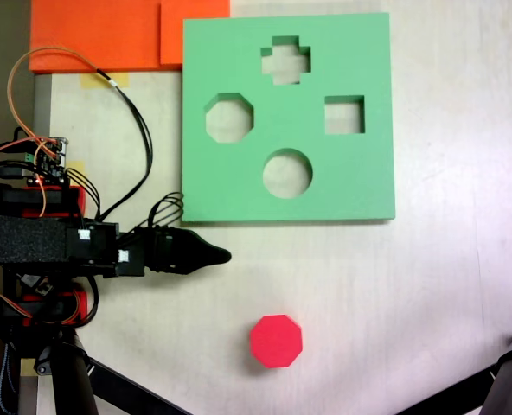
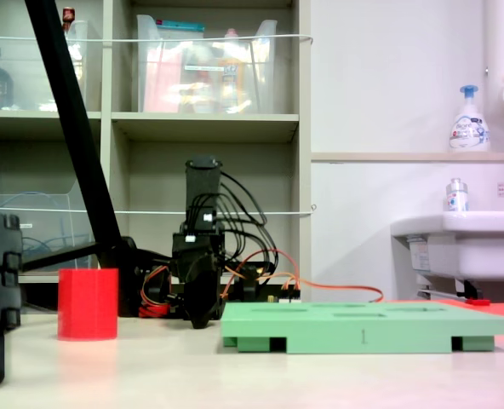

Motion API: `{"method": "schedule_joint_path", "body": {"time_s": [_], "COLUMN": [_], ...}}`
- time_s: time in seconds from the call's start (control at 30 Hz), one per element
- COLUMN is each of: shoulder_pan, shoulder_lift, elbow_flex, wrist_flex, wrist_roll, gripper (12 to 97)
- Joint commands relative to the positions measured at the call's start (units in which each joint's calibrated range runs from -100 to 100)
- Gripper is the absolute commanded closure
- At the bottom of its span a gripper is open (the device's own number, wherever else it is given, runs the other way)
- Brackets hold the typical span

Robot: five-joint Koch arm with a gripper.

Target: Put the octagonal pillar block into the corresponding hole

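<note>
Red block [image 1: 276, 341]: I see it standing upright on the desk [image 1: 429, 285], nearest the lower edge of the top-down fixed view; in the low fixed view it sits at the left [image 2: 88, 303], untouched and well apart from the green board.
Gripper [image 1: 225, 256]: I see it low over the desk, between the block and the board, pointing right in the top-down view. Its tip looks like one dark point holding nothing; I cannot tell how far its jaws are parted. In the low view it points down [image 2: 201, 322].
Green board [image 1: 360, 186]: flat on the desk, beyond the gripper.
Eight-sided hole [image 1: 229, 118]: empty, on the board's left side in the top-down view.
Orange sheets [image 1: 100, 35]: farthest, past the board's corner.
</note>
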Motion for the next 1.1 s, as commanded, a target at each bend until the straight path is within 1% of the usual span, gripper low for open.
{"method": "schedule_joint_path", "body": {"time_s": [0.0,0.83,0.93,1.03,1.07], "shoulder_pan": [-0.05,0.44,-1.22,-2.1,-2.05], "shoulder_lift": [-0.41,-0.41,-0.41,-0.41,-0.41], "elbow_flex": [-1.08,-1.08,-1.08,-1.08,-1.08], "wrist_flex": [-6.19,-6.09,-6.09,-6.19,-6.57], "wrist_roll": [-0.49,-0.24,4.93,12.31,13.33], "gripper": [60.1,60.1,59.2,59.2,59.3]}}
